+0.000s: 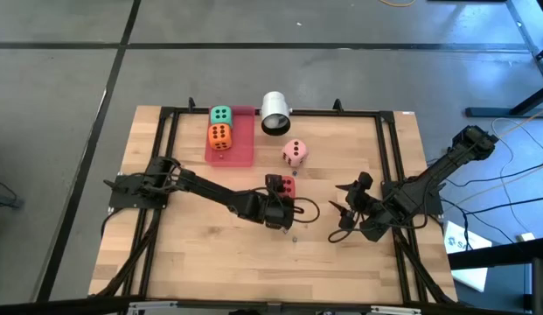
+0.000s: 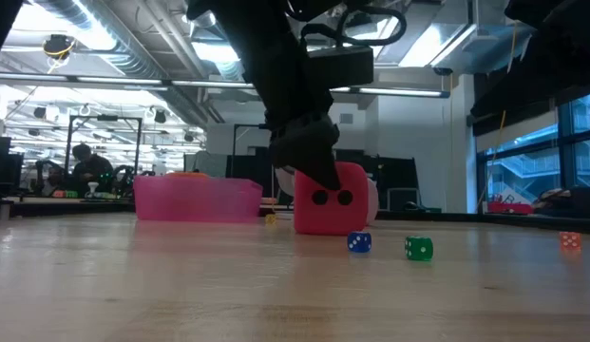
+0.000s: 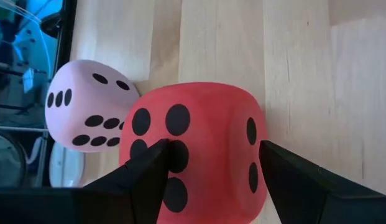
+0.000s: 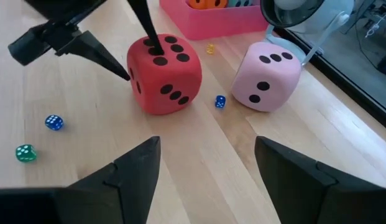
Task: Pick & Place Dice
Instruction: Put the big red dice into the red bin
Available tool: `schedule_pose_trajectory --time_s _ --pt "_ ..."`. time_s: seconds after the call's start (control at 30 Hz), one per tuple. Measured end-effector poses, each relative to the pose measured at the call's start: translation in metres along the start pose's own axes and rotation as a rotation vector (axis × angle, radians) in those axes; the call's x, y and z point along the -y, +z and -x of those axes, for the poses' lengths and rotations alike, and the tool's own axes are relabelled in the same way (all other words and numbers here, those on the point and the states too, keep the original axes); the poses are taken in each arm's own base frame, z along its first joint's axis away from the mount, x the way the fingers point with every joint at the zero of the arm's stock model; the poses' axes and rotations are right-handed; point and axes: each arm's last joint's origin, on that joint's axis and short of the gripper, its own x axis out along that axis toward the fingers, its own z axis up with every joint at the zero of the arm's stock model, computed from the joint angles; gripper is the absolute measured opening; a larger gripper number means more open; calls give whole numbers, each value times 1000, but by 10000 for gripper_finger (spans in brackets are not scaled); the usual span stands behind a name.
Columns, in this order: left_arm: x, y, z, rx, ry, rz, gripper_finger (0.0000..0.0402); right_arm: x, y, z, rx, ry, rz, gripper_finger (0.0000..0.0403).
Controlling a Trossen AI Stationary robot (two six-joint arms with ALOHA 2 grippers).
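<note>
The red die (image 1: pixel 286 185) rests on its bottom face at the middle of the table. My left gripper (image 3: pixel 211 155) is open and slants down over it from the left, one finger (image 4: pixel 149 34) at the top face and the other (image 4: pixel 102 56) at a side face. The pink die (image 1: pixel 295 152) sits on the table just beyond it. The green die (image 1: pixel 220 115) and the orange die (image 1: pixel 219 135) lie in a pink tray (image 1: pixel 240 153). My right gripper (image 4: pixel 207 146) is open and empty, to the right of the red die. My left gripper stands with its fingers at the top face and a side face of the red die (image 3: pixel 199 124), coming slanting down from the table's left. Whether the fingertips (image 3: pixel 152 165) touch the die, I cannot tell. The die sits flat on the table.
A white cylinder (image 1: pixel 275 114) lies on its side at the far edge beside the tray. Tiny blue (image 4: pixel 53 122), green (image 4: pixel 25 153) and blue (image 4: pixel 220 101) dice are scattered near the red die. A black frame (image 1: pixel 389 149) borders the table.
</note>
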Motion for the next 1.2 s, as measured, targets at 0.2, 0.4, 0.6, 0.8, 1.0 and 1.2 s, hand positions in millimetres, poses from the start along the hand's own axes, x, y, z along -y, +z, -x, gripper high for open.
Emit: schedule_pose_trajectory --time_s 0.2,0.4,0.6,0.8,1.0,1.2 --pt "-7 -8 -4 -75 41 -31 230 0 0 0 7 -6 -5 261" --pt "-12 -11 -8 -107 42 -33 223 0 0 0 8 -4 -8 261" --pt "-9 -20 -24 -186 15 -70 212 0 1 0 11 -7 -8 261" --pt "5 -31 -49 -254 -15 -103 176 0 1 0 15 -8 -11 261" --pt "5 -32 -51 -259 -25 -90 114 0 1 0 15 -8 -12 261" --pt "2 -33 -53 -265 -51 -77 56 0 1 0 15 -8 -12 261"
